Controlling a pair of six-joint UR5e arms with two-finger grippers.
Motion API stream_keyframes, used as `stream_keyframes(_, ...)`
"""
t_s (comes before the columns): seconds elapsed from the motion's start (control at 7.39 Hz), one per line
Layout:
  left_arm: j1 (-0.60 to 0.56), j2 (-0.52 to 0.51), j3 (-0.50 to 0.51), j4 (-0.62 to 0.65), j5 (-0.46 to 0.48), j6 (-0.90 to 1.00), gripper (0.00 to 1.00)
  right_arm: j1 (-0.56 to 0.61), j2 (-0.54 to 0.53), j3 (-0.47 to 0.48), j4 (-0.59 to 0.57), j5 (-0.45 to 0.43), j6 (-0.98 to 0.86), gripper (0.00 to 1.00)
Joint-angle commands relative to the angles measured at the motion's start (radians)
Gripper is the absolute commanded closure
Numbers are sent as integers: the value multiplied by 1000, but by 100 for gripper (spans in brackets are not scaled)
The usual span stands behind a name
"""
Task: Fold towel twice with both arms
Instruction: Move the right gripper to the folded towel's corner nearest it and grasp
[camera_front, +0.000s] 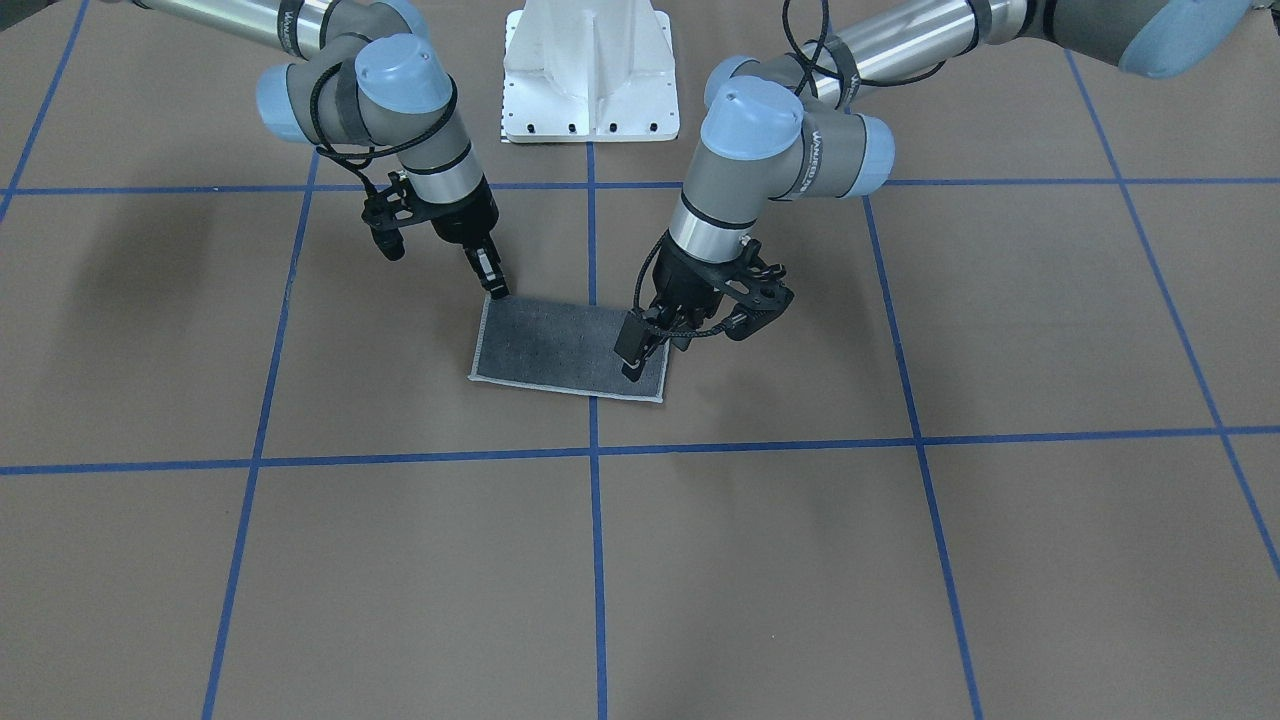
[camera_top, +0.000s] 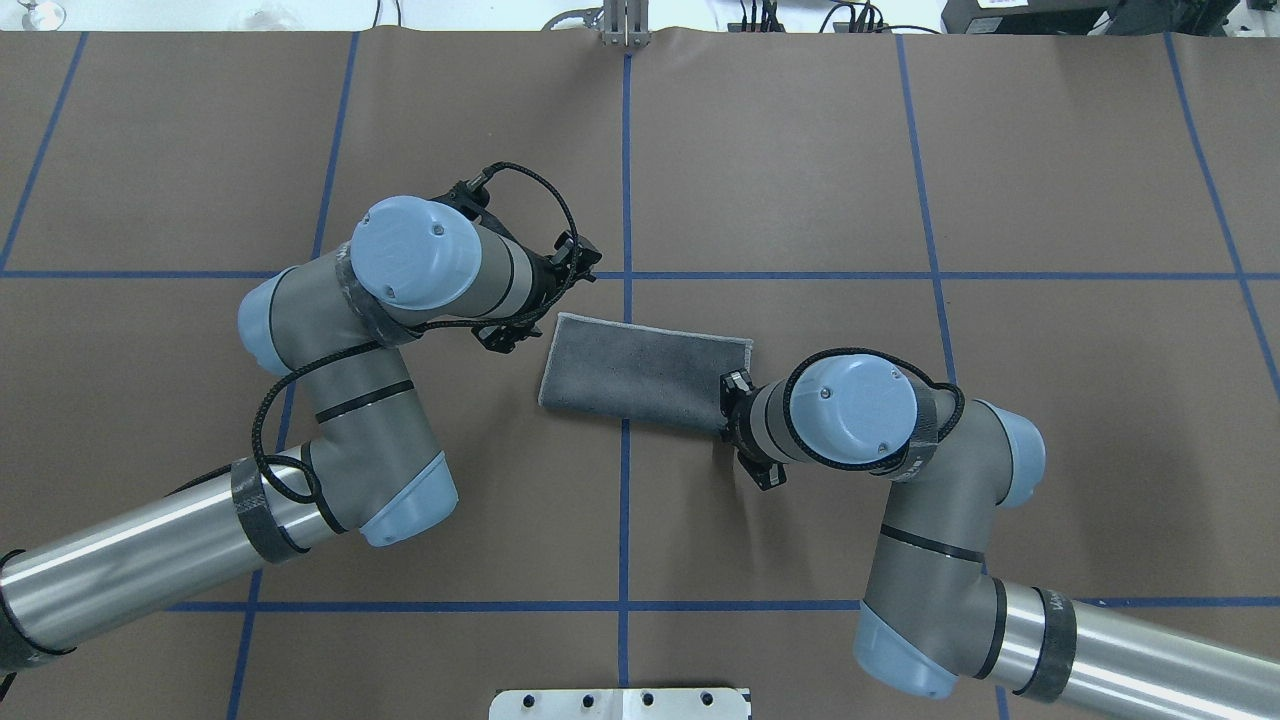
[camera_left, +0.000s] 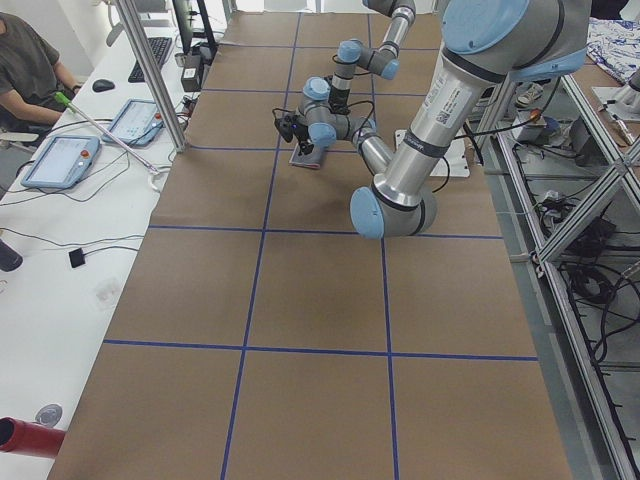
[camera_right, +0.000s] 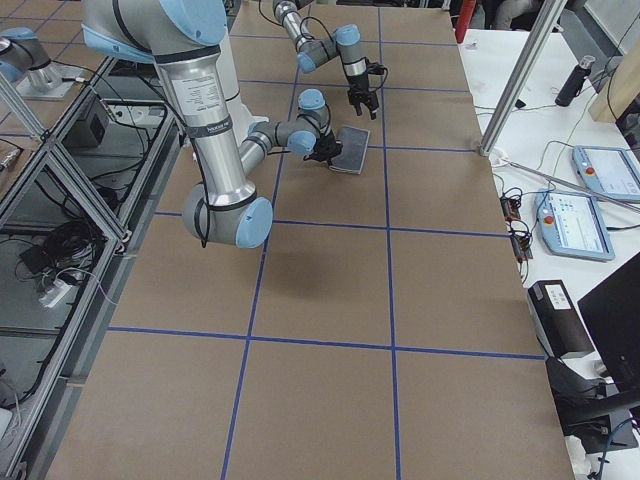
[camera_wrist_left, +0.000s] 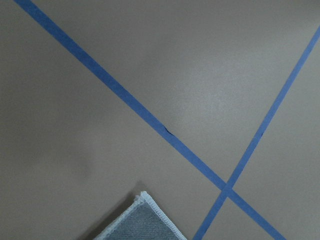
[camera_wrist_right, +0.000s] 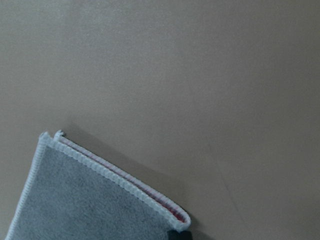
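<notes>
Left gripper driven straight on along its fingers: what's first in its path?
The towel: the left gripper points steeply down over the towel's end on that arm's side. Whether it touches the cloth is unclear.

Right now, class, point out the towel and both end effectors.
towel (camera_front: 560, 345), front-facing view, grey top face.
left end effector (camera_front: 633, 362), front-facing view, between fingertips.
right end effector (camera_front: 497, 288), front-facing view, between fingertips.

The brown table (camera_top: 1050, 450) carries a grid of blue tape lines (camera_top: 626, 180). A folded towel (camera_top: 630, 370), dark grey face up, lies flat near frame centre, across one line.
</notes>
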Motion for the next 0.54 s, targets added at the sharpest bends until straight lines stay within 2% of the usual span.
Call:
stream_keyframes(0.0,-1,-1,-1,2,0,-1,8,1,-4,18,0,-1,-1,100)
stream_keyframes(0.41,-2,-2,-10,3,-5,-1,8,-55,-33,103,-26,8,1,100)
